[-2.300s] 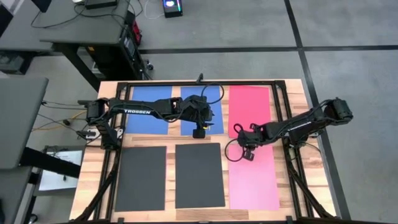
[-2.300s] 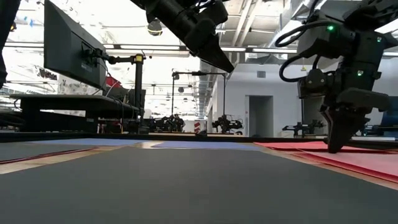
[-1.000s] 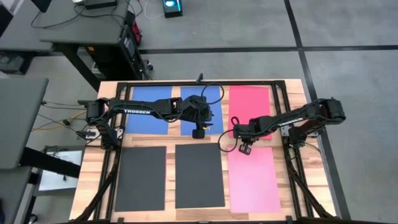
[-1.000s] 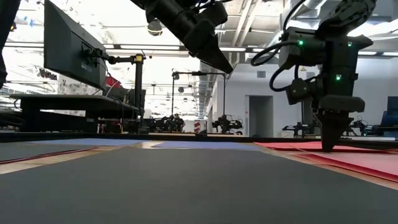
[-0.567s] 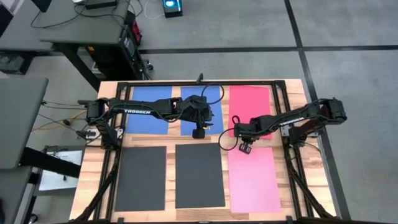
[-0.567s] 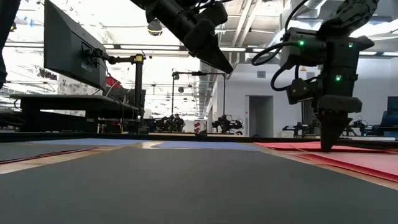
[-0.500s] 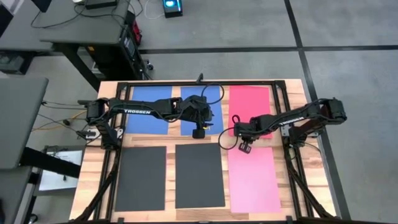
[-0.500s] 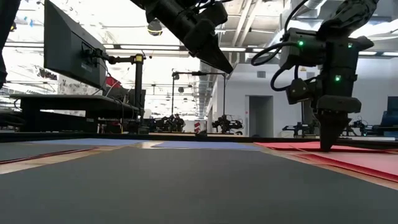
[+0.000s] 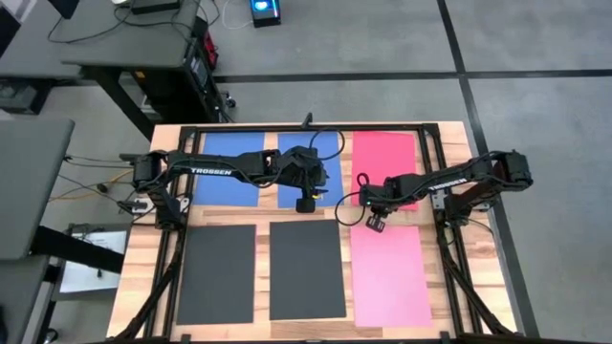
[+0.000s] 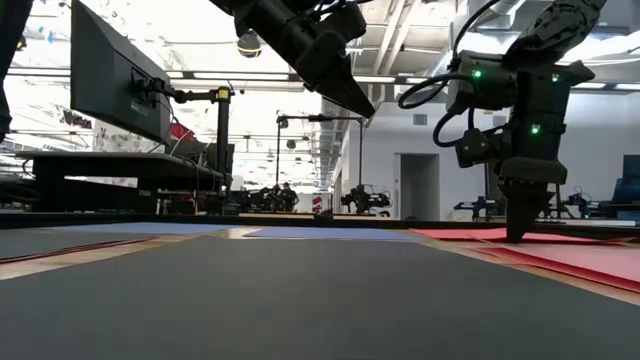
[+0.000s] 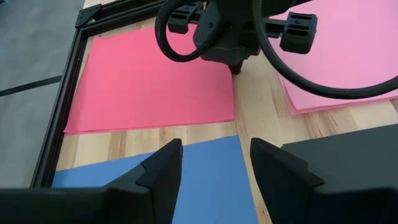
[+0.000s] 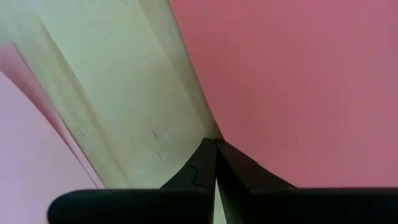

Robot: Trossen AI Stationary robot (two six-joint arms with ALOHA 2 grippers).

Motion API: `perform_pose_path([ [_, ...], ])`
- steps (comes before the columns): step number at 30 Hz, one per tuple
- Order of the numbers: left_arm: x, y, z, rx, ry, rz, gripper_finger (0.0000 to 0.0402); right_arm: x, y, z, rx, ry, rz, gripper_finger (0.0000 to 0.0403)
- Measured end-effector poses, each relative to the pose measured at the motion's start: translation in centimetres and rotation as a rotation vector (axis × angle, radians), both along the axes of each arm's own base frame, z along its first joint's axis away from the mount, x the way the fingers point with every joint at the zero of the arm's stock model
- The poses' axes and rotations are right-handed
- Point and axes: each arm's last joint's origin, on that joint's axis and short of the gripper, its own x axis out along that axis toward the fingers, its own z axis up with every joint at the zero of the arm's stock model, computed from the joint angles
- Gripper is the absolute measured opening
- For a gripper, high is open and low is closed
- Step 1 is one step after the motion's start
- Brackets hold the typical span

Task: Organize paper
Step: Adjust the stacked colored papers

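Observation:
Flat paper sheets lie on the wooden table: two blue (image 9: 234, 169) at the far left and middle, red (image 9: 387, 158) at the far right, two dark grey (image 9: 217, 273) in the near row, and pink (image 9: 390, 277) at the near right. In the left wrist view the pink (image 11: 348, 56) shows offset edges, more than one layer. My right gripper (image 9: 367, 209) is shut and points down at the red sheet's near edge. My left gripper (image 11: 214, 155) hangs open above the middle blue sheet (image 11: 205, 174), holding nothing. My right gripper comes from above, pointing down with a slight slant. Its shut fingertips (image 12: 216, 146) stand at the red sheet's near edge (image 12: 208, 121), close to the left corner. I cannot tell whether they rest on the paper or the wood beside it. The red sheet lies flat.
A black metal frame (image 9: 435, 182) runs round the table and past both arm bases. A strip of bare wood (image 12: 124, 81) separates red from pink. A cable loop (image 11: 186, 37) hangs from the right wrist. A desk with a monitor (image 10: 115, 75) stands beyond the far left.
My right gripper, shut throughout, has crept from above the pink sheet's far end toward the table's left and far edge, and now stands at the red sheet's near edge. The pink sheet has shifted a little nearer, away from the red.

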Motion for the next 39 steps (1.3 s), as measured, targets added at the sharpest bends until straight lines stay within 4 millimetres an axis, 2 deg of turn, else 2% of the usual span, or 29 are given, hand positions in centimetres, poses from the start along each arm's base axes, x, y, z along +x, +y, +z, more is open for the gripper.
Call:
perform_pose_path([
  [10, 0.0, 0.0, 0.0, 0.000, 0.002, 0.000, 0.0173, 0.1, 0.9, 0.2, 0.005, 0.000, 0.017, 0.0000],
  [18, 0.0, 0.0, 0.0, -0.001, 0.003, 0.001, 0.0173, 0.9, 2.6, 2.3, 0.013, 0.040, 0.037, 0.0000],
  [23, 0.0, 0.0, 0.0, -0.001, 0.005, 0.000, 0.0173, 0.8, 2.4, 3.4, -0.087, 0.088, -0.032, 0.0000],
  [26, -0.1, 0.0, -0.1, -0.002, 0.012, 0.000, 0.0173, 0.6, 1.2, 3.5, -0.119, 0.044, -0.071, 0.0000],
  [30, -0.1, 0.0, -0.2, -0.004, 0.021, 0.001, 0.0173, -0.6, -2.1, 3.6, -0.133, -0.092, -0.175, 0.0000],
  [34, -0.2, 0.0, -0.3, -0.005, 0.040, 0.000, 0.0173, -3.1, -5.9, 4.5, -0.170, -0.262, -0.357, 0.0000],
  [39, -0.1, 0.0, -0.1, 0.003, 0.019, -0.003, 0.0173, -6.0, -9.7, 5.4, -0.216, -0.319, -0.567, 0.0000],
])
